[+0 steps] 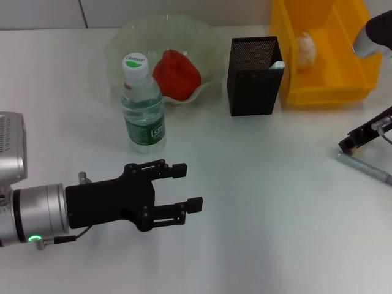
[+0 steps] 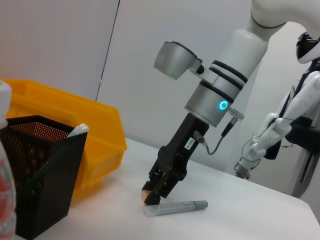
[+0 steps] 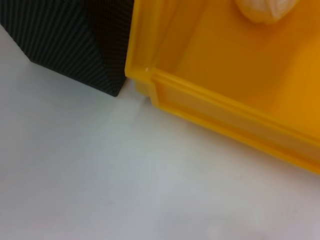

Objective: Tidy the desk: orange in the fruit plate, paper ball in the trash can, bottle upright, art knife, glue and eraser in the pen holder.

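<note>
The counter (image 1: 275, 233) is a plain white, matte surface that fills nearly all of the head view, evenly lit, with only soft, faint shadows on it. Along the counter's far edge runs a pale grey wall (image 1: 49, 13) crossed by one thin dark vertical seam. In the left wrist view the same kind of wall (image 2: 60, 45) rises behind the counter, light grey with a slanting dark seam, and beyond the counter's far corner the room turns dimmer and bluish.
</note>
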Motion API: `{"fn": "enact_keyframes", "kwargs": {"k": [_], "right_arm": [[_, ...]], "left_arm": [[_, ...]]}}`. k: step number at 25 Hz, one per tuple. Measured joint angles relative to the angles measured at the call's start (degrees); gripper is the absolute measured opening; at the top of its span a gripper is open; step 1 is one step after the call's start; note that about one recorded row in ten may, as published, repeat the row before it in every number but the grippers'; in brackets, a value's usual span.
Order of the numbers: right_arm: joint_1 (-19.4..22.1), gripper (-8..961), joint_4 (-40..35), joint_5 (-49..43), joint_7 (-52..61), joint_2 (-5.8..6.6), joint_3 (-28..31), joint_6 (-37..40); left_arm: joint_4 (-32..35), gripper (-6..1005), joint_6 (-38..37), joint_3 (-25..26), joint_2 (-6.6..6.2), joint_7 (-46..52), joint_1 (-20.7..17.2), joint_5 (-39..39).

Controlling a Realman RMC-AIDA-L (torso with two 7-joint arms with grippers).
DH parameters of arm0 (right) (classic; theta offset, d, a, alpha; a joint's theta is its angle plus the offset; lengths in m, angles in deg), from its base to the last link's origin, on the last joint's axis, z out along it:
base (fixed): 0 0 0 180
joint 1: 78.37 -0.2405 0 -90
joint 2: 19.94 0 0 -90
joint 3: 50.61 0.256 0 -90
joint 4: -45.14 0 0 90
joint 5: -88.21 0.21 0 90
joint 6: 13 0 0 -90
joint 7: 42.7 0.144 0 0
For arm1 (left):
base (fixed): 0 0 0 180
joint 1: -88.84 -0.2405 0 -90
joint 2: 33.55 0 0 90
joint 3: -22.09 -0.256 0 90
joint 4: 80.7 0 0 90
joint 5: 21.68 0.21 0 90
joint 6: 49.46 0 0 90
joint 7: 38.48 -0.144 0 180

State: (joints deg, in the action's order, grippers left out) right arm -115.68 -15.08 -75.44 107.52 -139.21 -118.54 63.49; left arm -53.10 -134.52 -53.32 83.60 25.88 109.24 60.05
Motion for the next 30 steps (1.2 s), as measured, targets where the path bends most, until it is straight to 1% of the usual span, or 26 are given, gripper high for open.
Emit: {"fn": "enact_keyframes", "kwargs": {"k": [6,8,12,14,15,16,17,18,19,21,22,23,24,26,27,28,30], "right_arm": [[0.4,416,-0.1,1.6,-0.9,-0.02,0.1,-0.1],[1.3,415,-1.6,4.1,-2.2,0.03,0.5,1.0],[2.3,414,-4.0,4.9,-2.5,0.07,0.6,1.9],[3.3,414,-7.6,5.1,-2.5,0.08,0.7,3.3],[3.3,414,-7.6,5.1,-2.5,0.08,0.7,3.3],[4.0,413,-11.2,6.4,-2.6,0.08,0.8,4.7],[4.0,413,-11.2,6.4,-2.6,0.08,0.8,4.7],[4.3,413,-14.9,9.5,-2.6,0.17,1.2,6.3],[4.3,413,-14.9,9.5,-2.6,0.17,1.2,6.3],[4.0,412,-18.3,13.2,-2.6,0.35,2.2,8.2],[3.6,412,-19.9,14.7,-2.6,0.41,2.7,9.1],[1.9,412,-22.8,16.4,-2.5,0.5,3.9,10.1],[1.9,411,-22.8,16.4,-2.5,0.5,3.9,10.1],[-0.8,414,-24.1,16.7,-2.5,0.49,5.1,9.8],[-2.4,417,-23.6,16.8,-2.4,0.45,5.6,9.0],[-5.9,419,-20.3,16.8,-2.5,0.39,5.9,6.9],[-9.2,425,-15.3,16.9,-2.5,0.38,5.8,3.8]], "left_arm": [[0.0,757,-0.3,0.0,0.01,0.0,-0.1,0.0],[0.1,757,-0.3,0.0,0.08,0.0,-0.3,0.0],[0.1,757,-0.4,0.0,0.09,0.1,-0.4,0.0],[0.1,757,-0.5,0.0,0.1,0.1,-0.4,0.0],[0.1,757,-0.5,0.0,0.1,0.1,-0.4,0.0],[0.2,757,-0.7,0.0,0.09,0.1,-0.4,0.0],[0.2,757,-0.8,0.0,0.09,0.1,-0.4,0.0],[0.2,757,-0.8,0.0,0.12,0.1,-0.3,0.0],[0.2,757,-0.8,0.0,0.12,0.1,-0.3,0.0],[0.1,757,-0.8,-0.1,0.15,0.1,-0.3,0.0],[0.1,757,-1.0,-0.2,0.18,0.1,-0.3,0.0],[0.1,757,-1.2,-0.1,0.21,0.1,-0.3,0.0],[0.1,757,-1.2,-0.1,0.21,0.1,-0.3,0.0],[0.1,757,-1.3,-0.1,0.31,0.1,-0.3,0.0],[0.1,757,-1.3,-0.1,0.35,0.1,-0.3,0.0],[0.1,757,-1.3,-0.1,0.37,0.0,-0.3,0.0],[0.1,757,-1.3,0.0,0.51,-0.1,-0.3,0.0]]}}
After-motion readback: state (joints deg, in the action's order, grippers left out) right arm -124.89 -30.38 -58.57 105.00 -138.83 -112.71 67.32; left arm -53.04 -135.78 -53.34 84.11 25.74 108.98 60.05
